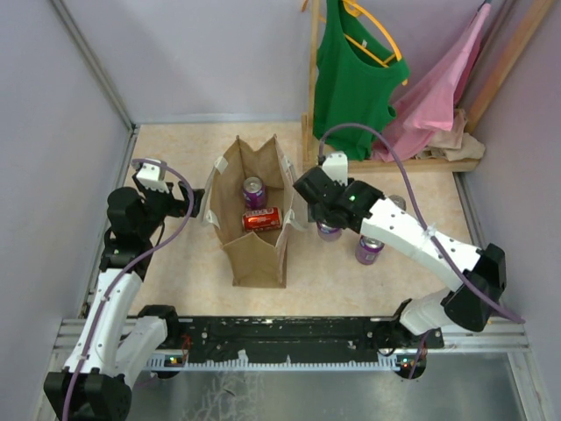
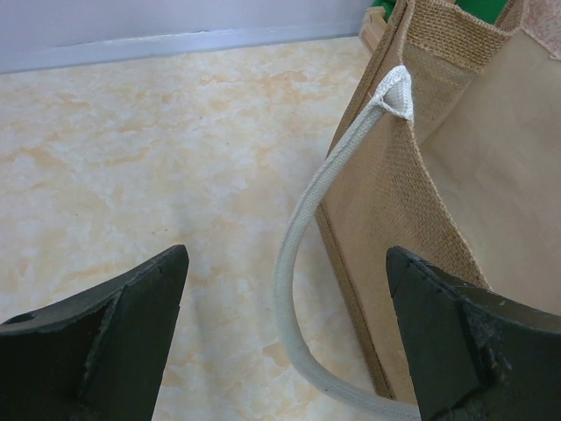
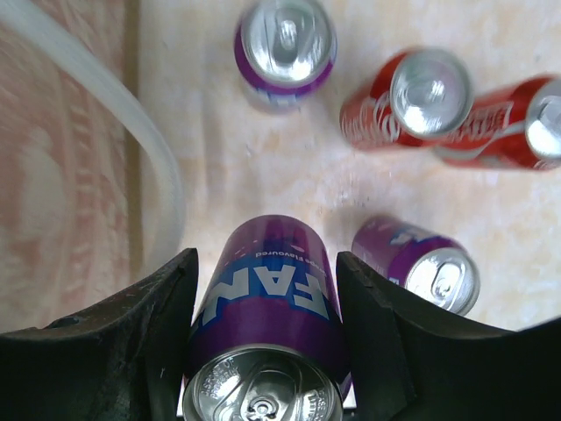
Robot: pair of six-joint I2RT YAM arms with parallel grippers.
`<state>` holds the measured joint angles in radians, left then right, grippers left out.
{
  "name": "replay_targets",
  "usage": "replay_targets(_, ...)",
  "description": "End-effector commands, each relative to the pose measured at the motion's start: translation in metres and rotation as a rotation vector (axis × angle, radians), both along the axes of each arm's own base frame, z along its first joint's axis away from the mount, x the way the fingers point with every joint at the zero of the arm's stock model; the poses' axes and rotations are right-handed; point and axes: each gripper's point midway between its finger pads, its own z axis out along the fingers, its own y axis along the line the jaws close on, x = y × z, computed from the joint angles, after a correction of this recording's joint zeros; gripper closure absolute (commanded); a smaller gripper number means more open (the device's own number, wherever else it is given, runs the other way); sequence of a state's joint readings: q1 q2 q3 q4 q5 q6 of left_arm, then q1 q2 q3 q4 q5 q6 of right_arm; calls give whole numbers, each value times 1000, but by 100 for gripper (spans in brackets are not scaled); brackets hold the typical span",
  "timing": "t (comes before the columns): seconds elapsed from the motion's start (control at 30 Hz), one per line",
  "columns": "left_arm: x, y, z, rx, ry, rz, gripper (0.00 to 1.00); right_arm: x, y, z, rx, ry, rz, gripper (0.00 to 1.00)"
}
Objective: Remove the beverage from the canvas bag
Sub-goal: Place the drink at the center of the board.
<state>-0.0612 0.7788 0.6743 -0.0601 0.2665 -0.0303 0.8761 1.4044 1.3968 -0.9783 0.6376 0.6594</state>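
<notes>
The right pincer (image 3: pixel 267 259) is clamped on a purple aluminium drink can (image 3: pixel 267 307), one finger on each flank and the can's top toward the wrist. This keeps it tilted, lifted clear of the pale marbled tabletop (image 3: pixel 263 175). The can is outside the tall tan canvas bag (image 1: pixel 259 254), just beside its right wall and near four loose cans (image 3: pixel 403 101), probably the drop-off spot. A second purple can (image 1: pixel 253 191) and a red can (image 1: pixel 261 219) on its side lie inside the bag. The right arm reaches forward and left, wrist angled down. The left pincer (image 2: pixel 285 259) gapes wide and empty beside the bag's whitish strap handle (image 2: pixel 302 219), its arm folded upright, likely ready to steady the bag.
</notes>
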Motion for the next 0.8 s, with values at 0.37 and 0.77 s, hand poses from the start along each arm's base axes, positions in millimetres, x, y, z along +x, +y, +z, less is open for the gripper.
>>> replay_targets(0.37,-2,-5,10,-14,-27,-24,0,4,13,-47,224,-13,-58,100)
replay_targets(0.77,-3,-5,7,-13,-20,-26,0,5,-2,-86,171,36,-130,100)
